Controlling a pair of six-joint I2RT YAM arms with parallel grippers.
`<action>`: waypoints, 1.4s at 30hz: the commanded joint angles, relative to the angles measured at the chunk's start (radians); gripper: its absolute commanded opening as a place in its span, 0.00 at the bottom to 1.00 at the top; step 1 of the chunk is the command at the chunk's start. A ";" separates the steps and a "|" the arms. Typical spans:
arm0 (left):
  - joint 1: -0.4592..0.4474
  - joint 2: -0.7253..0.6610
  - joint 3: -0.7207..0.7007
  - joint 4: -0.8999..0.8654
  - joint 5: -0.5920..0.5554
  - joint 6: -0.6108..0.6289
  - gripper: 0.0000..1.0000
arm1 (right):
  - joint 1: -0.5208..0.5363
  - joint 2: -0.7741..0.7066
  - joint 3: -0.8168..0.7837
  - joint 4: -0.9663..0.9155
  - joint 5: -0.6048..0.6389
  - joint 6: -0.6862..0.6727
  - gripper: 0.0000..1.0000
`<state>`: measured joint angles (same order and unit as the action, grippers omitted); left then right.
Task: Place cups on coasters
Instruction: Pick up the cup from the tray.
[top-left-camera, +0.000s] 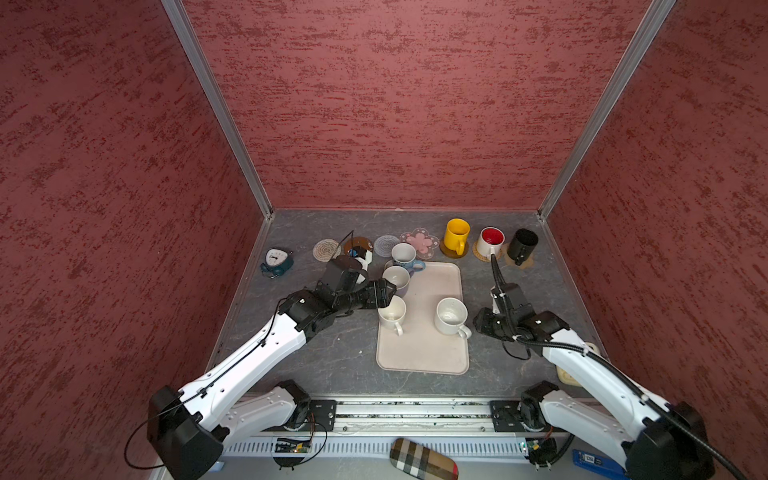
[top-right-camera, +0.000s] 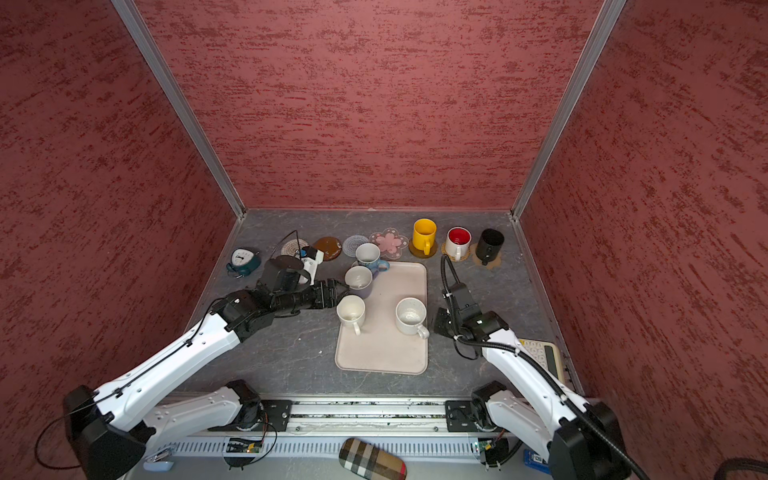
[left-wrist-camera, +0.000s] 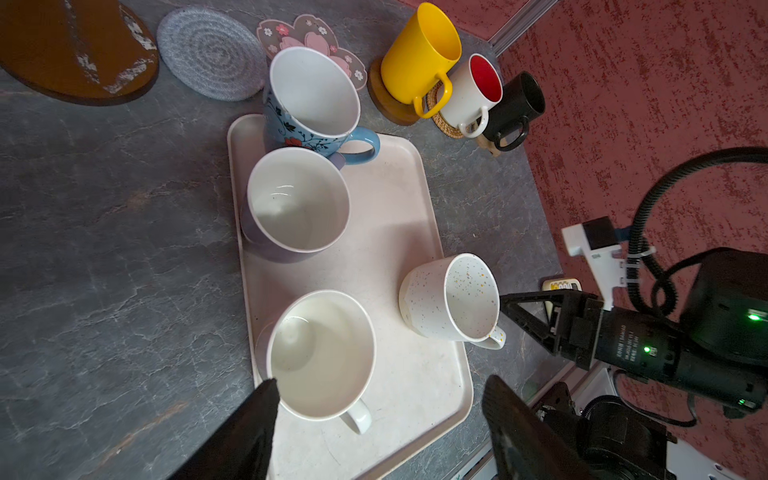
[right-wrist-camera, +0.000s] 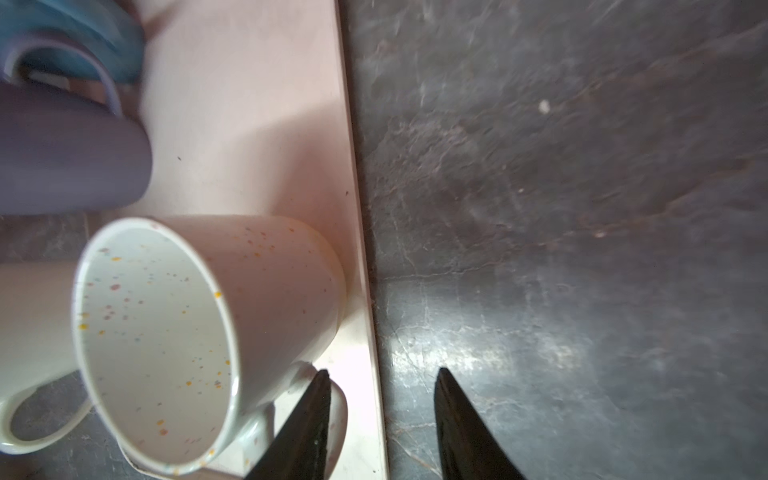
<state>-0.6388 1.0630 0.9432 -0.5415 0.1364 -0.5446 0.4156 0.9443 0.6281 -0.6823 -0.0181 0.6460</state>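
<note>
3 cups already stand on coasters along the back: the yellow mug (top-left-camera: 456, 235), the red-lined white mug (top-left-camera: 490, 241) and the black mug (top-left-camera: 523, 244). 4 wait on the beige tray (top-left-camera: 419, 353). We judge both arms are lining up picks. The left gripper (left-wrist-camera: 382, 384) hangs empty, jaws spread wide, 1 finger by the plain white mug (top-left-camera: 392, 313). The right gripper (right-wrist-camera: 382, 372), jaws apart and gripping nothing, sits just beside the speckled mug (top-left-camera: 451, 316) at its handle. The pink flower coaster (top-left-camera: 419, 240), grey spiral coaster (top-left-camera: 385, 245), brown disc (top-right-camera: 328, 248) and pale spiral coaster (top-left-camera: 326, 249) lie bare behind the tray.
</note>
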 joint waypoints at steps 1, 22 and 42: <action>0.024 -0.021 -0.007 -0.015 0.025 0.023 0.77 | 0.005 -0.057 0.073 -0.059 0.089 0.020 0.45; 0.076 -0.026 -0.024 -0.029 0.040 0.022 0.75 | 0.201 0.015 0.001 0.071 -0.103 -0.045 0.45; 0.095 -0.053 -0.038 -0.049 0.041 0.021 0.73 | 0.310 0.198 -0.021 0.151 0.024 -0.039 0.40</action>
<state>-0.5552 1.0370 0.9142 -0.5720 0.1642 -0.5331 0.7105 1.1183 0.6094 -0.5758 -0.0551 0.5983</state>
